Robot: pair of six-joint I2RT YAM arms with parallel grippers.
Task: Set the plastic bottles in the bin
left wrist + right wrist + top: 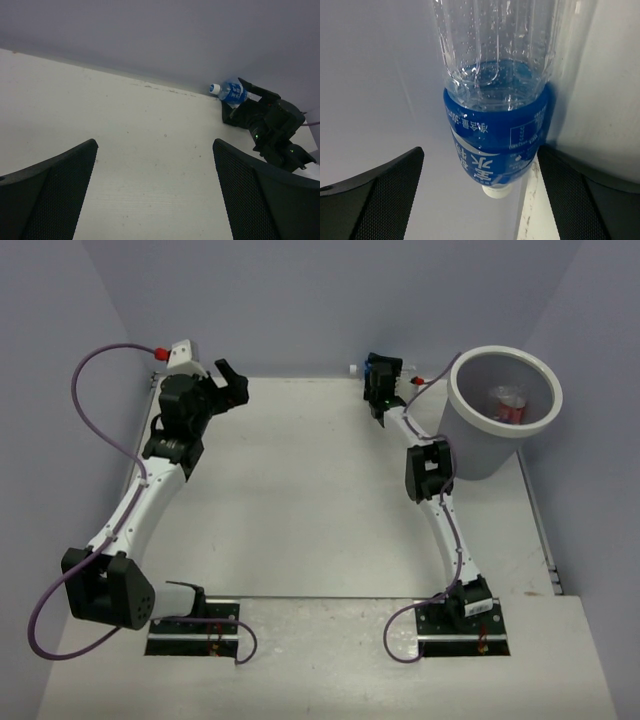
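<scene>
A clear bottle with a blue label and white cap [495, 130] lies at the back wall, cap pointing left in the top view [356, 369]. My right gripper [480, 155] is open and straddles it; the right finger is close to the label and the left finger stands apart. The top view shows this gripper [378, 375] at the table's far edge. The left wrist view shows the same bottle [231, 92] with the right gripper [260, 117] on it. My left gripper [155, 190] is open and empty over bare table, at the far left [228, 383]. The white bin [470, 405] holds a red-labelled bottle [508, 403].
The bin stands at the back right corner, just right of the right arm [430, 470]. Blue-grey walls close the back and both sides. A purple cable [85, 375] loops off the left arm. The other bottles are out of view.
</scene>
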